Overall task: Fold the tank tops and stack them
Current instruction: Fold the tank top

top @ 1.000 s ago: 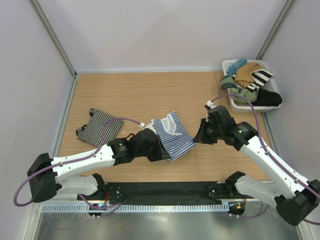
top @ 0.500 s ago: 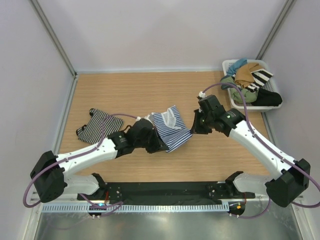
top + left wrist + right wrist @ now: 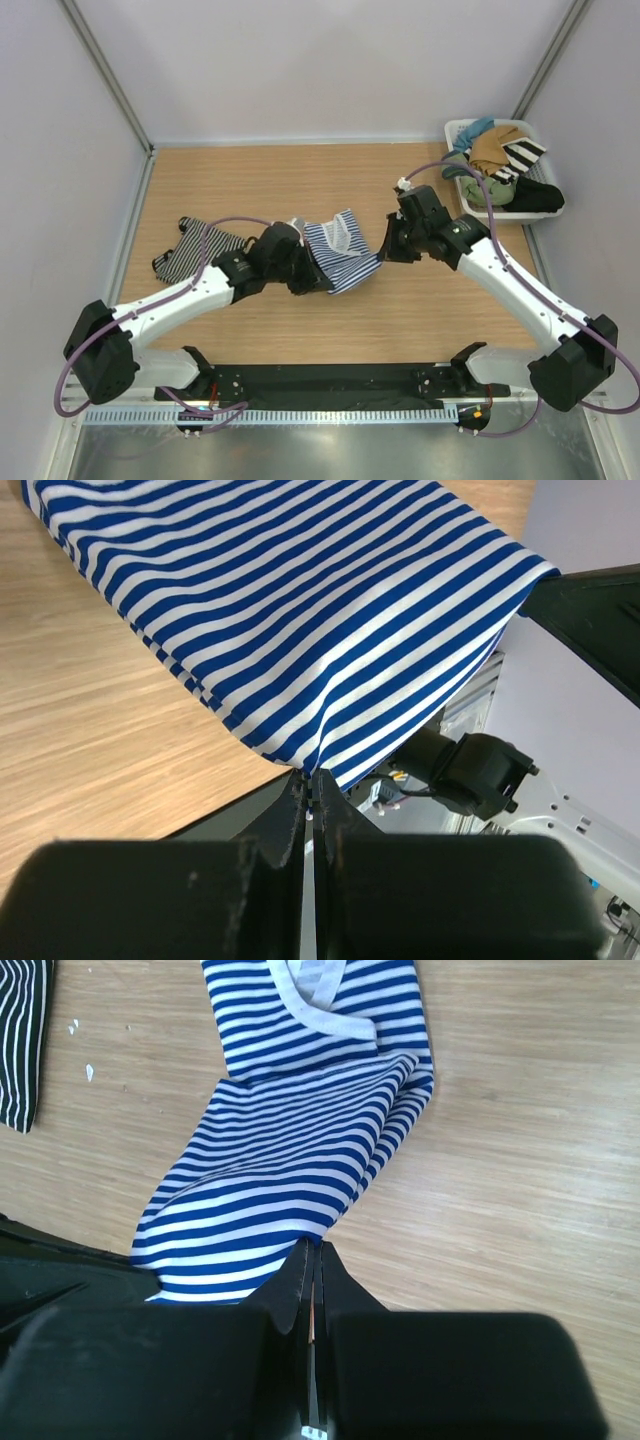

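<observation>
blue-and-white tank top (image 3: 345, 262), edges pinched in left gripper (image 3: 308, 785), right gripper (image 3: 312, 1255)

At my far right, a white basket (image 3: 452, 128) sits on the wooden desk's (image 3: 260, 185) corner, heaped with tan, green, teal and black clothes (image 3: 492, 152).

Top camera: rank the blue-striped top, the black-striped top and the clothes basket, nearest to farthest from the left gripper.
1. blue-and-white top: mid-table, pinched in the left gripper itself.
2. black-and-white top: lying on the table at the left side.
3. basket: far right corner, beyond the right arm.
</observation>
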`<state>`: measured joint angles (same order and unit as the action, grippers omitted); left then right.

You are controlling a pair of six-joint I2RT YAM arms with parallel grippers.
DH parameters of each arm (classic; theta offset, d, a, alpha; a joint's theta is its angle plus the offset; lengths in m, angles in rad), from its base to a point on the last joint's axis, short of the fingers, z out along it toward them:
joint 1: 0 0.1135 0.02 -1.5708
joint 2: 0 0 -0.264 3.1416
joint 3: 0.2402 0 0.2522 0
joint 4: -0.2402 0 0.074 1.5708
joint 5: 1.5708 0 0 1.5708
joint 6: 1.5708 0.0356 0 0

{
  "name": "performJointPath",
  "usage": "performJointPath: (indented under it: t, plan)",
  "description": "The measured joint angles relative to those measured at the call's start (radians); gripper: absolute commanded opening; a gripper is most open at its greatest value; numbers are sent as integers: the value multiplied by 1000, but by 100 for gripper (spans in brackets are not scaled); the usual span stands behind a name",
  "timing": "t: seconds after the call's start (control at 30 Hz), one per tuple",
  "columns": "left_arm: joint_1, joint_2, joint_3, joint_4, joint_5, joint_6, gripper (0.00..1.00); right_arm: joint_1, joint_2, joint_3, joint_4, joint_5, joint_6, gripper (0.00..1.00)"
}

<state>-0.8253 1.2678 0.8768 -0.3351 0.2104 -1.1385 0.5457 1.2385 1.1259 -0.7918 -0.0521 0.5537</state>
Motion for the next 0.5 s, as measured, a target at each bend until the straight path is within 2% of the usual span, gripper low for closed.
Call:
performJointPath:
  t: [0.2,0.5]
  plan:
    - [-67,-18,-37,1,-9,-11,0,0,-113,-96,-4,-40,33,1]
    - [-259,-92,-88,6,-101,-87,1,2,-314,-245,-66,-95,102,1]
